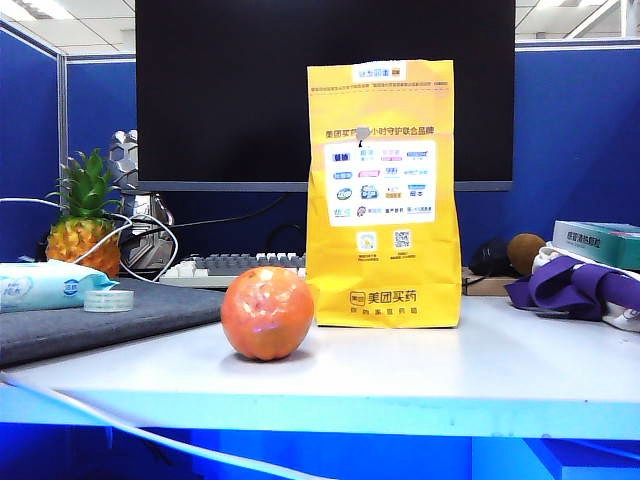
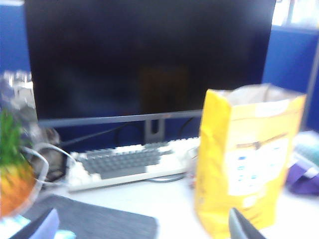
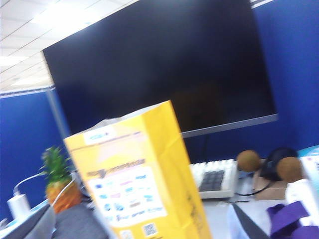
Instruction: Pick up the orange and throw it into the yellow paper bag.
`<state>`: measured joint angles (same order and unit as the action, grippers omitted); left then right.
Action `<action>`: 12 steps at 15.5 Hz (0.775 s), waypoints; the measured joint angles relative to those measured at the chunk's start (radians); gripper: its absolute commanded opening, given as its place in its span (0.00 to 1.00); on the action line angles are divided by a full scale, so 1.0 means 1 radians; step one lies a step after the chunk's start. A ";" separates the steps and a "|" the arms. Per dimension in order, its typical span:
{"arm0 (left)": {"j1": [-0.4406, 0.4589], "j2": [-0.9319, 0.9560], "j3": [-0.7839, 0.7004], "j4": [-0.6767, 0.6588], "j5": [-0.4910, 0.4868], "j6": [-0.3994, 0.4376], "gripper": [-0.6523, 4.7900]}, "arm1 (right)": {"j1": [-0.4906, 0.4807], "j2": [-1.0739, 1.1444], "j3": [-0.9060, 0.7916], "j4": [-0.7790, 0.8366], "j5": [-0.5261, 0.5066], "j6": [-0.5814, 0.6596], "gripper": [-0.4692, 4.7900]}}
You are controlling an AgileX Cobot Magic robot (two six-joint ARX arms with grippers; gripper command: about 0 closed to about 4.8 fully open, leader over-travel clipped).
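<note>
At centre frame on the white surface [image 1: 480,370], the round shiny reddish-orange fruit [image 1: 267,312] sits just left of the tall yellow paper bag [image 1: 384,195]. Both grippers are raised: the left gripper [image 2: 144,230] has wide, empty jaws; so does the right gripper [image 3: 144,224]. We should lower the left squarely over the fruit.

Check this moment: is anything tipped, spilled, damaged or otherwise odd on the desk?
Nothing stands out. The yellow paper bag stands upright with its top open, and the orange sits intact on the desk beside it, untouched. The purple cloth lies bunched at the right edge, just clutter.
</note>
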<state>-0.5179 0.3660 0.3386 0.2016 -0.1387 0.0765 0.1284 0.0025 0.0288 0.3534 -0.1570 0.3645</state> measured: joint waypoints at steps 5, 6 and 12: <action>0.000 0.346 0.225 -0.013 0.008 0.066 1.00 | -0.001 0.005 0.045 0.000 0.003 -0.053 1.00; 0.000 0.366 0.246 -0.012 0.016 0.083 1.00 | -0.001 0.005 0.045 -0.007 0.004 -0.055 1.00; 0.000 0.710 0.632 -0.438 0.164 0.167 1.00 | -0.001 0.244 0.296 -0.245 -0.010 -0.111 1.00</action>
<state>-0.5179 1.0756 0.9710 -0.2363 0.0257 0.2436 0.1276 0.2462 0.3244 0.1085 -0.1665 0.2531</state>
